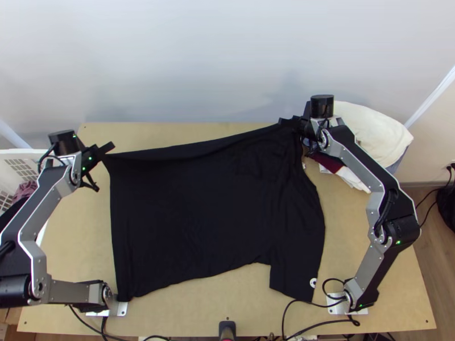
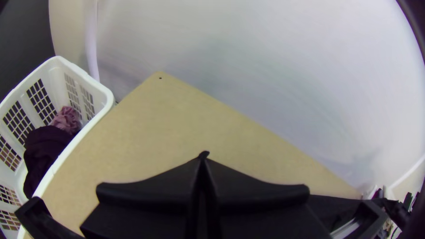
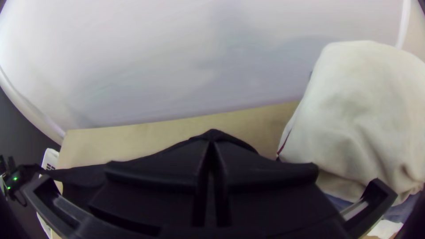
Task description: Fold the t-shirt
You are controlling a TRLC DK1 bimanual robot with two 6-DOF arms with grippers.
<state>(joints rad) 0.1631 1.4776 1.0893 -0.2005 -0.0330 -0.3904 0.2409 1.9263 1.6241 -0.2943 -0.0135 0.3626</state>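
Holding t-shirt point(image 1: 199, 210) between left pincer point(image 1: 106, 149) and right pincer point(image 1: 290, 121).
Clamped on its far edge, above bench point(image 1: 170, 315); containing, in white basket point(image 2: 102, 99), dark cloth point(image 2: 46, 146) and pink cloth point(image 2: 67, 119).

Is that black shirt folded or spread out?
Spread out: the shirt lies wide across the table, one sleeve sticking out toward the near edge.

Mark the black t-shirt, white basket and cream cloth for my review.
Black t-shirt point(image 1: 193, 210): top view, middle of its spread body.
White basket point(image 2: 104, 96): left wrist view, corner of its rim.
Cream cloth point(image 3: 354, 117): right wrist view, near its middle.
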